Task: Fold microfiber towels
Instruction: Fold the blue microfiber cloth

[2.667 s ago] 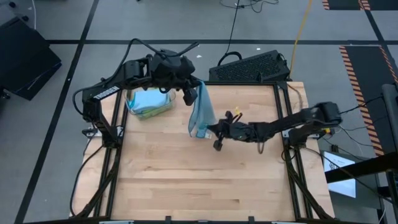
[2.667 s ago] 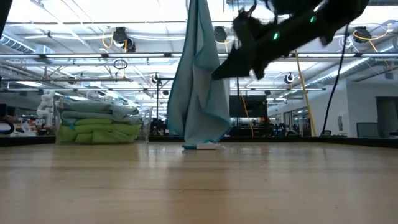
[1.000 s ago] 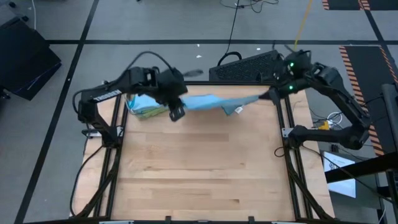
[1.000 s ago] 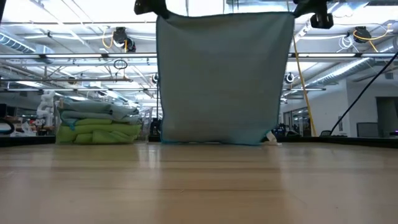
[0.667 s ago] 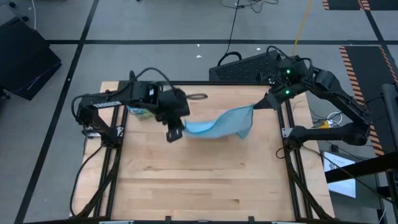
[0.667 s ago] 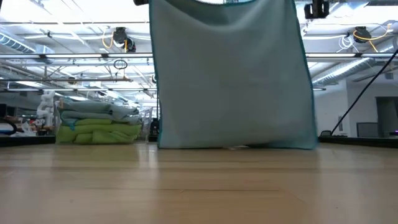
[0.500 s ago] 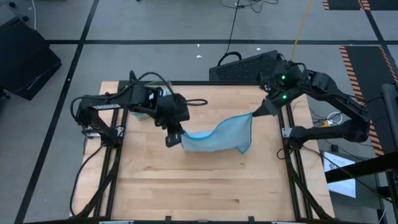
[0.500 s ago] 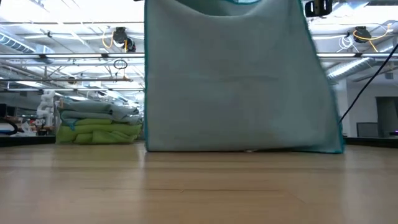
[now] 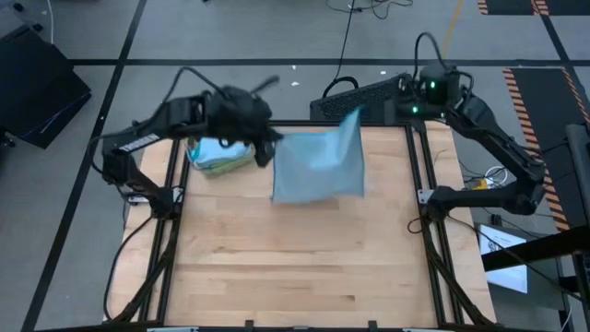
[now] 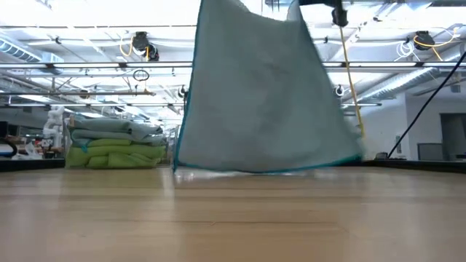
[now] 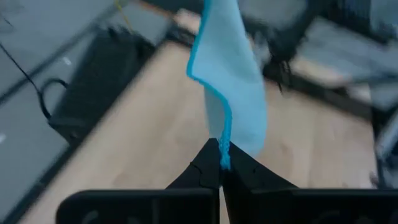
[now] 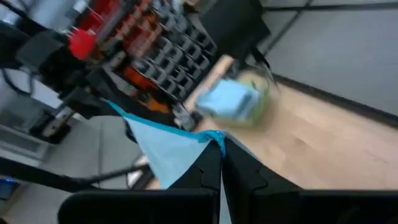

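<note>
Both arms have swung the blue towel (image 9: 318, 166) up from its sag; left gripper (image 11: 220, 163) and right gripper (image 12: 216, 148) each clamp a corner near the tabletop's (image 9: 295, 267) far edge; it hangs spread, ready to lay flat.

You see a light blue square microfiber towel (image 10: 262, 94) hanging spread above the wooden desk (image 10: 233, 218), its lower edge blurred and just over the surface. Off to one side sits a stack of folded towels (image 10: 116, 143), light blue layers over lime green ones.
</note>
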